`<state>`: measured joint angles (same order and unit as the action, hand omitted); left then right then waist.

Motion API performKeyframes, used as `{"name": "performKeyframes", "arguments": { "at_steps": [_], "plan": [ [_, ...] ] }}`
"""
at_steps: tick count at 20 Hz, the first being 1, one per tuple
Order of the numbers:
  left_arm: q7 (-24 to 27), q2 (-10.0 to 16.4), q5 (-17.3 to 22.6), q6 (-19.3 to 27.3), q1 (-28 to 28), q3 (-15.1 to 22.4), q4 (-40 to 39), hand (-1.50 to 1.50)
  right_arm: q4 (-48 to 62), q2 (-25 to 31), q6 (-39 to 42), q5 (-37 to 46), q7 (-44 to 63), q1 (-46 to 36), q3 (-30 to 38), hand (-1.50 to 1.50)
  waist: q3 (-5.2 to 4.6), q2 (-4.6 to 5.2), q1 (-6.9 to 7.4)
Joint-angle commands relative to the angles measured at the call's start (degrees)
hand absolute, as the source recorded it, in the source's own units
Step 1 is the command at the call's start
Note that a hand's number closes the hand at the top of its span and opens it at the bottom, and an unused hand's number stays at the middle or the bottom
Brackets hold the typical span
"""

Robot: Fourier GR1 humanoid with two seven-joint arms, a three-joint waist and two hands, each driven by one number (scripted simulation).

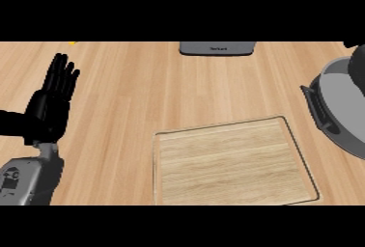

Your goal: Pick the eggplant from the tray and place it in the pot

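Eggplant is out of sight, so its place cannot be told. Wooden tray (pixel 235 164) lies low at centre, with the grey pot (pixel 341 96) near it at the right edge. Right hand (pixel 358 72) shows as a dark shape over the pot, mostly cut off; its grasp cannot be told. Left hand (pixel 50 103) rests at the left, fingers straight, holding nothing.

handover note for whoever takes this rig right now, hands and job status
left robot hand: open, fingers up, resting at the view's left, holding nothing.
right robot hand: only a dark part shows at the right edge, above the pot; its grip cannot be seen.
tray: no eggplant shows on it.
Done: the eggplant appears to be off the tray.
Left: confirm it lands in the pot, whose inside is mostly out of view.
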<state>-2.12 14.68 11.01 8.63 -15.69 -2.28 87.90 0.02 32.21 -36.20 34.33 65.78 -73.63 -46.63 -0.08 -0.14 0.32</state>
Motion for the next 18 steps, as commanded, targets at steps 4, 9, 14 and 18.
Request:
{"name": "performKeyframes", "arguments": {
  "at_steps": [4, 9, 14, 18],
  "plan": [
    [-0.1, 1.0, 0.7, -1.0, 2.8, -1.4, 2.1, 0.00, -0.2, 4.8, -8.1, -2.8, 1.0, 5.5, 4.1, 1.50, 0.07, -0.27, -0.69],
    [-3.8, 0.5, -0.1, 0.5, 1.3, -0.7, 4.3, 0.00, -0.2, 4.1, -11.9, -4.0, -0.6, 11.6, 6.3, 1.50, 0.06, -0.39, -1.00],
    [1.2, -0.9, -1.2, 0.5, -1.1, -1.6, -1.9, 0.00, -2.0, 9.4, -12.0, -8.2, -8.2, 16.3, 11.5, 1.50, 0.08, 0.13, -1.17],
    [-0.5, -2.5, -3.3, 2.2, 1.5, 1.2, 2.7, 0.00, -5.4, 8.0, -14.3, -15.2, -11.5, 21.6, 18.9, 1.50, 0.21, 0.10, -0.80]
  ]
}}
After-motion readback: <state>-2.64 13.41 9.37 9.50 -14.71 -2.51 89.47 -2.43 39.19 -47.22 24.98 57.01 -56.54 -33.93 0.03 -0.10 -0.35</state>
